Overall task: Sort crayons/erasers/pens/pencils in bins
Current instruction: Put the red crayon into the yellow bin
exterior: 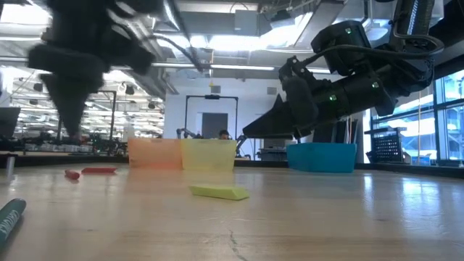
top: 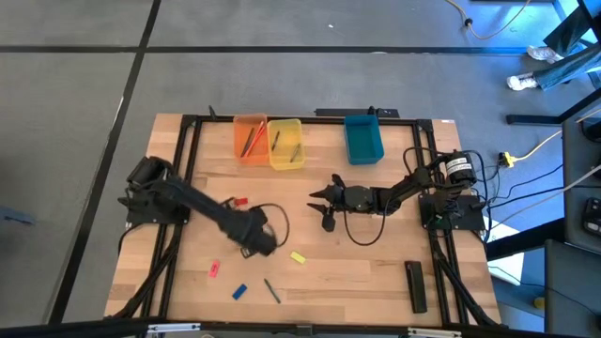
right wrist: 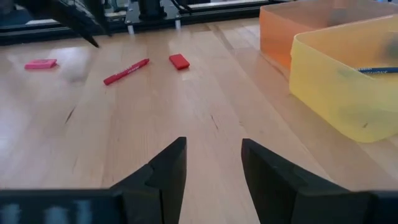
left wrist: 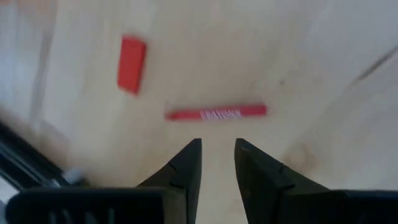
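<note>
A red crayon and a red eraser lie flat on the wood at the table's left middle. My left gripper hangs above the table just short of the crayon, pointing steeply down, narrowly open with nothing between its fingers; the low view shows it clear of the table. My right gripper waits open at mid-table, holding nothing. A yellow eraser, a pink eraser and a blue eraser lie flat toward the near edge. The orange bin, yellow bin and teal bin stand at the far edge.
A greenish stick lies near the front edge beside the blue eraser. A long black bar lies at the near right. The orange bin holds a few thin sticks, and the yellow bin holds a blue pencil. A cable loops beside my left wrist.
</note>
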Controlling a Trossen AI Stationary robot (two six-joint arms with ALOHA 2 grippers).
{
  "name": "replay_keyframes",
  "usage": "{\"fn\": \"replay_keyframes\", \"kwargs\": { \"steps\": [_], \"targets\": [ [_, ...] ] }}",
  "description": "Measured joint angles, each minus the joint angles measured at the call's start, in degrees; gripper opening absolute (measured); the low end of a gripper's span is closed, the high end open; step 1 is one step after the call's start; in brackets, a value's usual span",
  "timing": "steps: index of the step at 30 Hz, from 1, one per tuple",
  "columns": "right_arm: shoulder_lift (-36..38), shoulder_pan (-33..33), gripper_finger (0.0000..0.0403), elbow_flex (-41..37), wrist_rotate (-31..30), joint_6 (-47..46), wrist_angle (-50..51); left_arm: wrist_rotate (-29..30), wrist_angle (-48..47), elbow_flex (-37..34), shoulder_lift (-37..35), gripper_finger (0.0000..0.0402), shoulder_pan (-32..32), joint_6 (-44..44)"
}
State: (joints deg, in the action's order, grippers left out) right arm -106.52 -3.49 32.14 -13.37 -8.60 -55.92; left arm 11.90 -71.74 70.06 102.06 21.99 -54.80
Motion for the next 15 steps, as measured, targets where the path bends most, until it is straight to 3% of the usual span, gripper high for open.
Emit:
{"fn": "replay_keyframes", "kwargs": {
  "steps": [5, 8, 11, 15],
  "targets": [
    [0.0, 0.0, 0.0157, 0.0, 0.0, -0.1, 0.0, -0.5, 4.0, 0.0, 0.0, 0.0083, -5.9, 25.4],
    [0.0, 0.0, 0.0157, 0.0, 0.0, -0.1, 0.2, -3.7, 6.8, 0.0, 0.0, 0.0073, -7.9, 36.6],
    [0.0, 0.0, 0.0157, 0.0, 0.0, -0.1, 1.1, -8.0, 8.9, -0.6, 0.0, 0.006, -9.6, 43.5],
    [0.0, 0.0, 0.0157, 0.0, 0.0, 0.0, 1.5, -14.3, 11.5, -4.6, 0.0, 0.0045, -10.8, 46.5]
  ]
}}
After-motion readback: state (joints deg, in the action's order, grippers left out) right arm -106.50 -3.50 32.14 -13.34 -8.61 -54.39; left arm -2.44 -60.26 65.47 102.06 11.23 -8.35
